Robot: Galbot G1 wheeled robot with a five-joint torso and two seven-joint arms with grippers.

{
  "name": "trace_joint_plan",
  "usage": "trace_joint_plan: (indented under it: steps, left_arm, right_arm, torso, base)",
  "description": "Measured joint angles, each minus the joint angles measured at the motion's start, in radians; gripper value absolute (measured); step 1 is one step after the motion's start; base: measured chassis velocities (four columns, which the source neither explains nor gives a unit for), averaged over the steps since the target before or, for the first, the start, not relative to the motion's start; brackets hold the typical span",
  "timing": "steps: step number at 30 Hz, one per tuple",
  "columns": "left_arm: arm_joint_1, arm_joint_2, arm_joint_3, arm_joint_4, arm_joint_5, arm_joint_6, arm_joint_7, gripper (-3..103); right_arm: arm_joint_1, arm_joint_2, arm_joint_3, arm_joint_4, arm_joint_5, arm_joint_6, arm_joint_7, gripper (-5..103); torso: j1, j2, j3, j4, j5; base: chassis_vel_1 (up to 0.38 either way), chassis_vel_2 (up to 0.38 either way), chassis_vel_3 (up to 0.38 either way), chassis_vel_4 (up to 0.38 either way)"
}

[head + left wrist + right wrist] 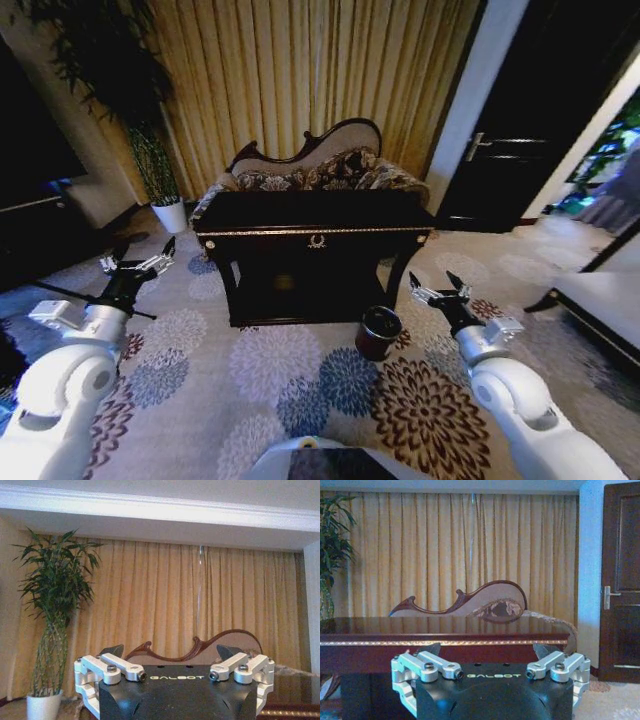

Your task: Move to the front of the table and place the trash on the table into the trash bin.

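The dark table with gold trim stands ahead in the head view, a short way off across the carpet. The trash is out of view; I make out nothing on the dark top, which the right wrist view shows edge-on. The trash bin, small, round and reddish-brown, stands on the carpet by the table's front right leg. My left gripper is held up open, left of the table. My right gripper is held up open, just right of the bin. Both hold nothing.
A floral sofa stands behind the table before gold curtains. A tall plant in a white pot is at the back left. A dark door is at the back right, and a low pale bench at the right edge.
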Motion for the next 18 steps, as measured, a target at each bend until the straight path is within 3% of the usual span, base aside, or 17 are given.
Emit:
trace_joint_plan:
  steps: [8,11,15,18]
  left_arm:
    - [0.004,-0.004,0.001,-0.004,0.001,0.000,0.000,100]
    - [0.004,-0.005,0.001,-0.004,0.001,-0.001,0.000,100]
    - [0.005,-0.006,0.003,-0.004,0.001,-0.001,0.000,100]
    - [0.006,-0.010,0.006,-0.003,0.002,-0.001,0.000,100]
  right_arm:
    - [-0.017,0.005,0.012,0.000,-0.001,0.012,0.000,100]
    - [-0.019,0.007,0.014,0.000,-0.001,0.013,0.000,100]
    - [-0.020,0.011,0.012,-0.003,-0.002,0.014,0.000,100]
    - [-0.020,0.016,0.006,-0.008,-0.006,0.016,0.000,100]
  torso:
    - [0.000,0.000,0.000,-0.0006,0.0004]
    - [0.000,0.000,0.000,0.0000,-0.0012]
    - [0.000,0.000,0.000,-0.0006,0.0009]
    - [-0.001,0.000,-0.001,-0.0002,-0.0018]
  base:
    - [0.247,-0.246,-0.255,0.260]
    - [0.269,-0.275,-0.222,0.286]
    - [0.276,-0.267,-0.284,0.264]
    - [0.200,-0.271,-0.198,0.265]
